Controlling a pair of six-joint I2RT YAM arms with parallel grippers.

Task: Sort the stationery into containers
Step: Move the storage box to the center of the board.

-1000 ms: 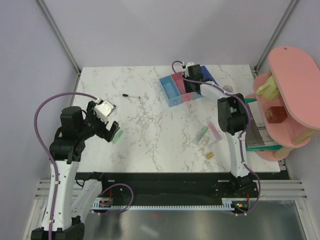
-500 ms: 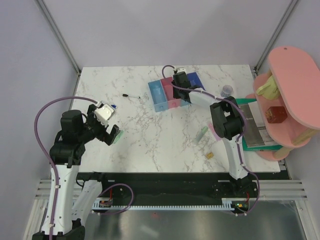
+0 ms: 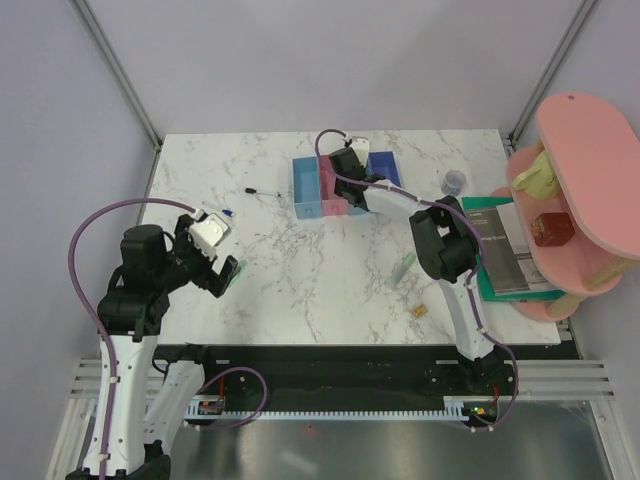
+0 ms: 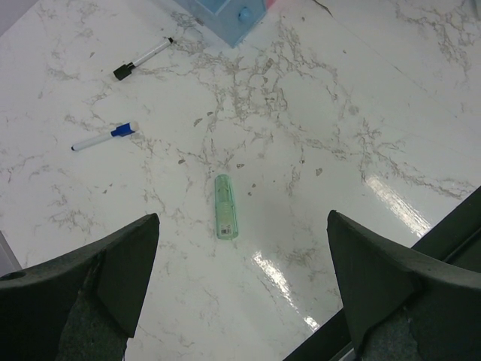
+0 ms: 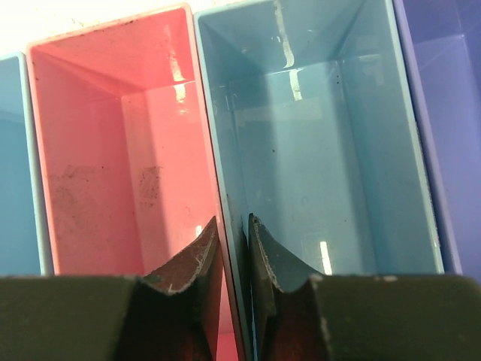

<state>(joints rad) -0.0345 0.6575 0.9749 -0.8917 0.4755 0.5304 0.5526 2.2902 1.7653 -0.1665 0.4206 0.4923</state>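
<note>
The containers (image 3: pixel 345 185) are a joined row of light blue, pink, light blue and dark blue bins at the table's far middle. My right gripper (image 5: pixel 233 239) is shut on the wall between the pink bin (image 5: pixel 113 150) and the light blue bin (image 5: pixel 323 150); both are empty. My left gripper (image 4: pixel 242 219) hangs open over a pale green bar (image 4: pixel 225 217) at the near left. Beyond it lie a blue-tipped marker (image 4: pixel 105 137) and a black pen (image 4: pixel 143 58). A second green bar (image 3: pixel 403 266), a tan nub (image 3: pixel 420 311) and a clear round piece (image 3: pixel 454 181) lie to the right.
A dark green book (image 3: pixel 505 262) lies at the right edge under the pink round-topped shelf (image 3: pixel 580 200). The right arm (image 3: pixel 440 245) stretches from the near edge to the bins. Grey walls close in the back and both sides.
The right gripper, shut on the bin wall, has dragged the row of bins leftward and turned it square to the table. The left gripper has barely shifted.
</note>
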